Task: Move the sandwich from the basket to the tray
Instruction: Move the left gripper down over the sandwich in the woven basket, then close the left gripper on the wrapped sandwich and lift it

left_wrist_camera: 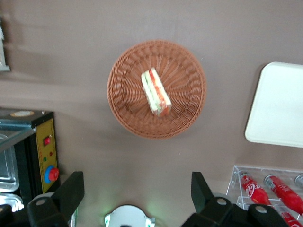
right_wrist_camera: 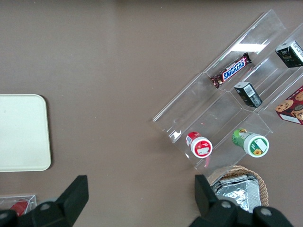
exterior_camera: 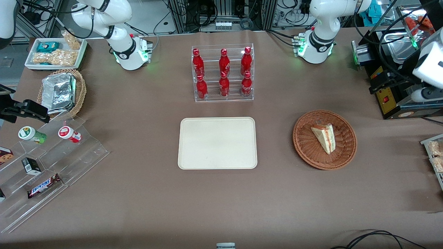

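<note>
The sandwich [exterior_camera: 324, 137], a pale triangular wedge with red and green filling, lies in the round reddish-brown wicker basket [exterior_camera: 304, 152] toward the working arm's end of the table. The cream tray [exterior_camera: 217, 143] lies flat and bare at the table's middle, beside the basket. My gripper [exterior_camera: 380, 83] hangs high above the table, farther from the front camera than the basket and apart from it. In the left wrist view the gripper [left_wrist_camera: 137, 187] is open wide and empty, with the sandwich [left_wrist_camera: 155, 92], the basket [left_wrist_camera: 123, 94] and a corner of the tray [left_wrist_camera: 279, 104] below it.
A clear rack of red bottles [exterior_camera: 223, 74] stands just farther back than the tray. A black and yellow appliance [exterior_camera: 387, 93] stands by my gripper. A clear stepped stand with snacks [exterior_camera: 52, 162], a tan basket of foil packets [exterior_camera: 60, 91] and a white snack tray [exterior_camera: 55, 53] lie toward the parked arm's end.
</note>
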